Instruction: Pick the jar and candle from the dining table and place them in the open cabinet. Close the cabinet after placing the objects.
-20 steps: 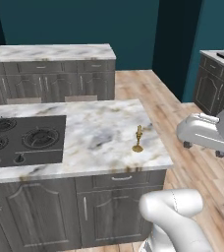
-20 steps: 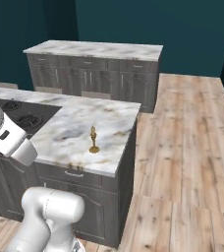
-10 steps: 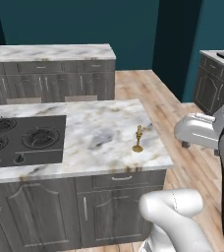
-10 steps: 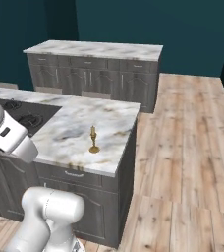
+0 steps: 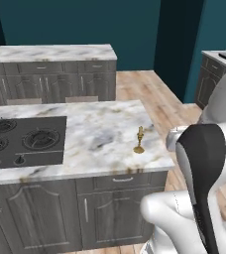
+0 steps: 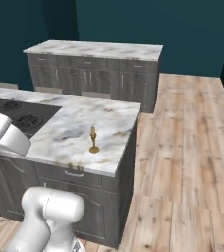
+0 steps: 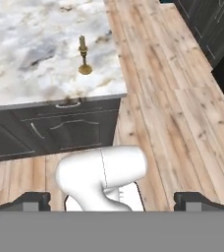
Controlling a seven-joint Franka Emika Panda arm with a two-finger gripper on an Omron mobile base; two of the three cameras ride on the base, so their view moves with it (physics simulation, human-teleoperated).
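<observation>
pale-yellow candle (image 5: 140,140) in brass – white-grey veined dining table (image 5: 105,144).

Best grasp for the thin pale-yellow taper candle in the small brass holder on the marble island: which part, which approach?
Probably the narrow brass stem just above the flared base, fingers closing horizontally. The thin pale-yellow taper candle in its small brass holder stands upright near the corner of the marble-topped island, with bare top around it, so come from the floor-side edge. The open gripper is far back from it.

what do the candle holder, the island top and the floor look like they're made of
The candle holder looks like polished brass: gold colour with a shine at its flared base. The dining table top looks like polished marble, white with grey and tan veins. The floor looks like light wood planks, with visible grain and board seams.
</observation>
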